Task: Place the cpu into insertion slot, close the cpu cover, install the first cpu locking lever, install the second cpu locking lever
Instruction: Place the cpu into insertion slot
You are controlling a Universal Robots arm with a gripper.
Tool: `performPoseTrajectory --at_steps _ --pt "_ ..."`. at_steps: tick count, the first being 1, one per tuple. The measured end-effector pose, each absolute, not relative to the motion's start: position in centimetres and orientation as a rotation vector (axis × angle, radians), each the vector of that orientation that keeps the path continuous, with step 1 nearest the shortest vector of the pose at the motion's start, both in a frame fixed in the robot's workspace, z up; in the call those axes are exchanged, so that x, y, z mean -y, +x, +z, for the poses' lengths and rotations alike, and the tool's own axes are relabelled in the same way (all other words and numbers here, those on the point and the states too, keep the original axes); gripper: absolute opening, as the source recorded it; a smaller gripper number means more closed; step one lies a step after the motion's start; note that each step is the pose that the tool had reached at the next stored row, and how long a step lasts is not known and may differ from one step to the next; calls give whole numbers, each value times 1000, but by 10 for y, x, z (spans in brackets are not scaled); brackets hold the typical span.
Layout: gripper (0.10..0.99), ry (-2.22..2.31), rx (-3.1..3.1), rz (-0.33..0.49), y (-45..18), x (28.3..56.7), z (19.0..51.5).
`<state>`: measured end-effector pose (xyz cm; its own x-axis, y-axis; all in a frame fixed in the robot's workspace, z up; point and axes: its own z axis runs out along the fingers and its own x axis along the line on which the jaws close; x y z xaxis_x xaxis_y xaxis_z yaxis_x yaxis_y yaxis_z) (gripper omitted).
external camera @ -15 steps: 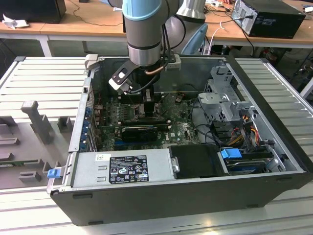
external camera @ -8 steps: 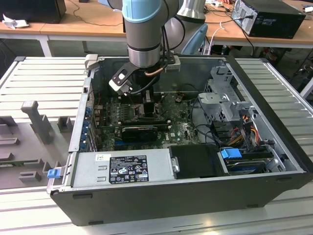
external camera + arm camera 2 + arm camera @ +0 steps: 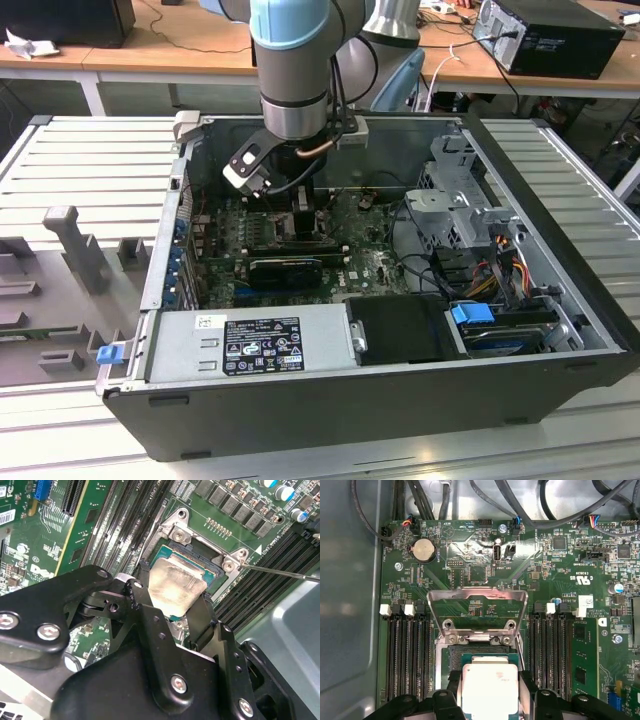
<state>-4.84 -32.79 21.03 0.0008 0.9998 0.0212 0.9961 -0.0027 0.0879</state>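
The gripper [image 3: 175, 602] clamps the cpu [image 3: 489, 687] just over the insertion slot [image 3: 470, 651], perhaps touching it; beyond it the cpu cover [image 3: 477, 595] stands open. The computer case [image 3: 400, 400] lies on a ribbed grey table [image 3: 70, 150], with desks [image 3: 170, 55] behind.

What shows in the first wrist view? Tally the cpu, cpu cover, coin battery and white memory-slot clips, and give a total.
cpu: 1
cpu cover: 1
coin battery: 1
white memory-slot clips: 4
Total: 7
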Motion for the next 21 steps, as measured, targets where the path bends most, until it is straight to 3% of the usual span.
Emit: performPoseTrajectory --at_steps 21 --pt "541 2196 -2176 118 -48 317 198"
